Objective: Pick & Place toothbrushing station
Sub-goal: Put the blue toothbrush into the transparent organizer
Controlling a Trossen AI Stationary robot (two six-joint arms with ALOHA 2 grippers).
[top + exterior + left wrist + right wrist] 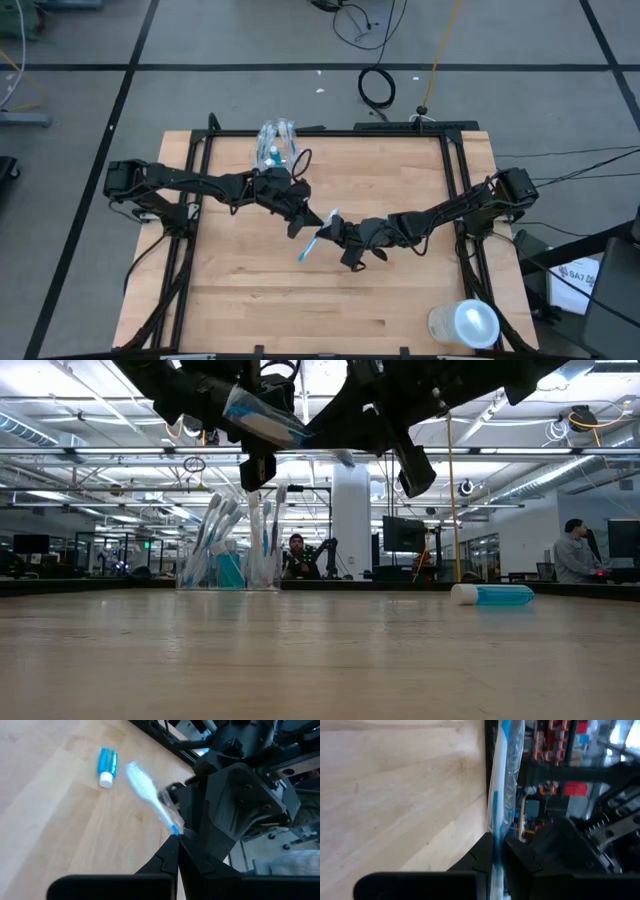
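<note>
Holding one wrapped toothbrush [312, 240] mid-air over table [250, 300] centre: both tools, left tool [298, 222] & right tool [335, 232], clamped on it, apparently a handover. Cup [276, 145] w/ brushes already stocked at far edge. One toothpaste tube [492, 595] left lying on table.

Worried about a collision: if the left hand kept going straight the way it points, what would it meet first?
Probably the right hand, close ahead of the left hand and sharing the wrapped toothbrush; depth is uncertain.
</note>
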